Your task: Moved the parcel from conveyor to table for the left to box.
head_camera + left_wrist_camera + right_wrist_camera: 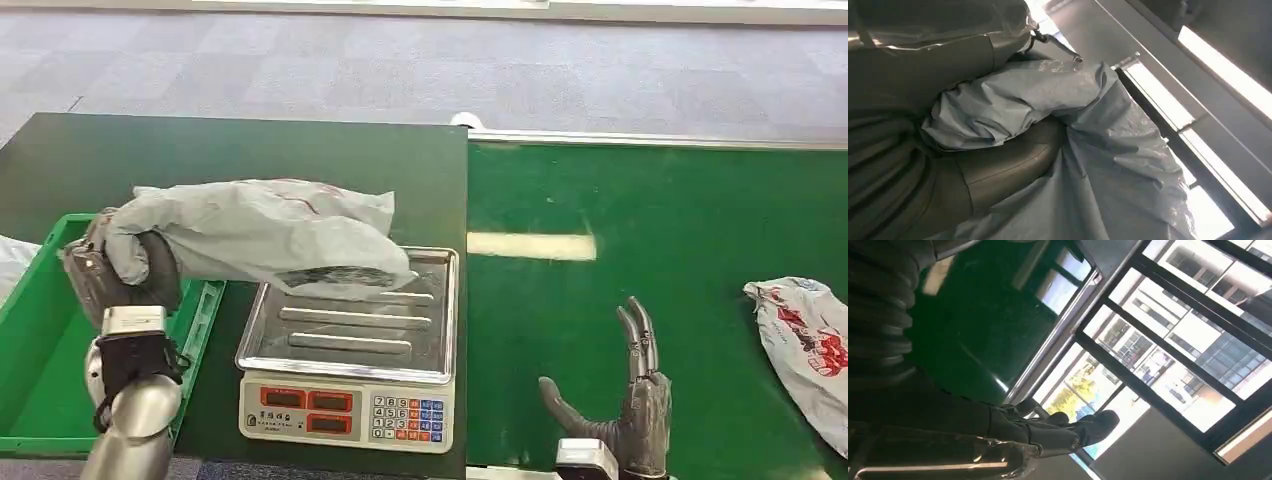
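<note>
2 parcels: L robot hand grips grey parcel over scale; R robot hand spread, empty; 2nd parcel on conveyor, R of scale.

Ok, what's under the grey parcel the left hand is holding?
The grey parcel hangs from the left hand. Its free end lies over the scale's metal tray, near the back edge. Whether it touches the tray is unclear. The tray's back-left corner is covered.
</note>
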